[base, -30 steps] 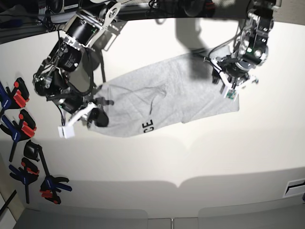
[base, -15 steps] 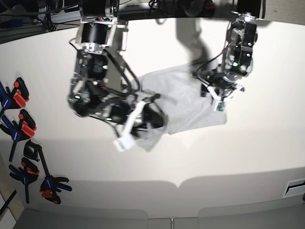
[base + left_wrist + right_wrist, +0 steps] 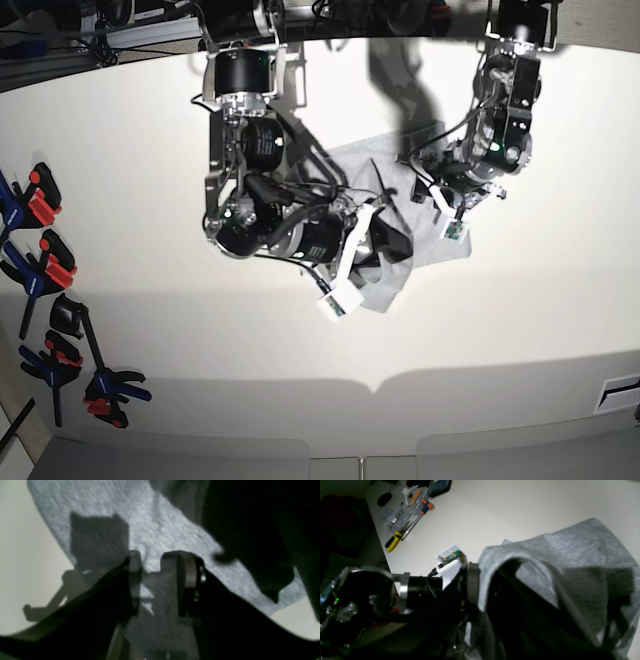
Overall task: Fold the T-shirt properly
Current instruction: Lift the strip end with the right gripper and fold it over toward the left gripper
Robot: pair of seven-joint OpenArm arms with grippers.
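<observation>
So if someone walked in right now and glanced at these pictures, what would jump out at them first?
Probably the grey T-shirt, bunched mid-table between the two arms, with the right gripper shut on a fold of it and lifting the cloth over itself. Next, the left gripper, whose jaws stand apart over the shirt at its other edge. Then the row of red and blue clamps along the table's left edge.

Crowded at centre, open toward the near and right edges.
Both arms bunched over the T-shirt (image 3: pixel 420 215), little room between them; bare table (image 3: pixel 520 330) in front and to the right; clamps (image 3: pixel 45 270) lining the left edge; hand tools (image 3: pixel 405 527) cluttering a far corner.
</observation>
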